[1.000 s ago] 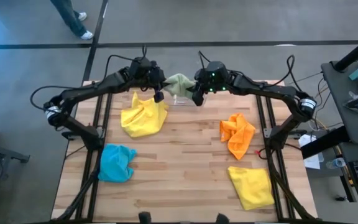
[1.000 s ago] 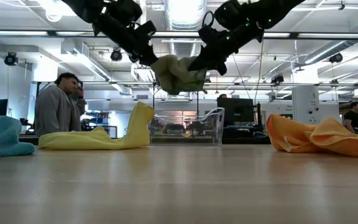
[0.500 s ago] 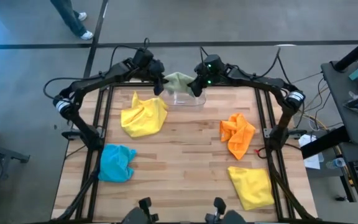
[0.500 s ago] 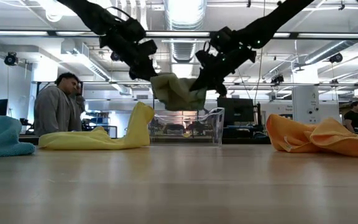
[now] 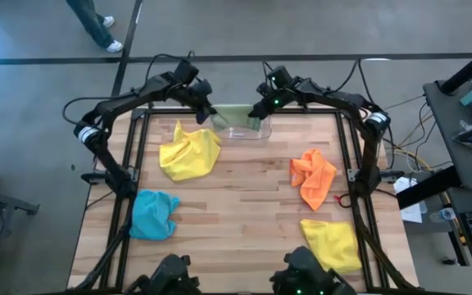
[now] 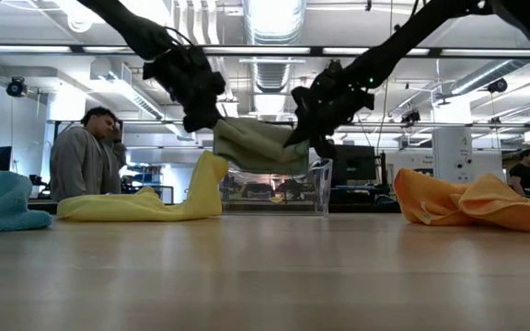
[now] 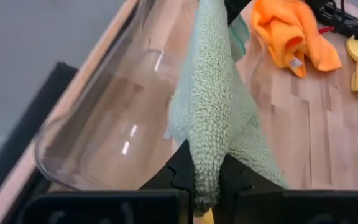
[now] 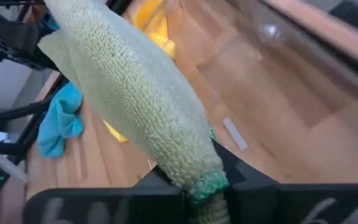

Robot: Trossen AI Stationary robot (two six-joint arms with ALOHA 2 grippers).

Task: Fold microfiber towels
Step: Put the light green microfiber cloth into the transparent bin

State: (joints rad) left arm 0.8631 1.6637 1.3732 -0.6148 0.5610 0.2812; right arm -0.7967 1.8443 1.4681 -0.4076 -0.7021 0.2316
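A pale green microfiber towel hangs stretched between my two grippers above the clear plastic bin at the table's far edge. My left gripper is shut on its left end and my right gripper on its right end. In the low view the towel sags just over the bin's rim. Four more towels lie bunched on the table: yellow, orange, light blue and yellow. My left gripper pinches the towel's bunched left end between its two fingers, slanting down from the table's left. The cloth runs away from the fingers, lifted clear of the table. My right gripper pinches the towel's right end at its stitched green hem between its two fingers, slanting down from the table's right. The towel stretches away from it toward the other gripper, clear of the table.
The bin stands on the table's far edge right under the towel. The wooden table's middle lies bare between the loose towels. People stand in the room beyond the table.
Both grippers have gone toward the table's far edge and down, rolling as they went and drawing a little apart. The green towel, a hanging bunch before, now stretches wider between them and sits lower, just over the bin.
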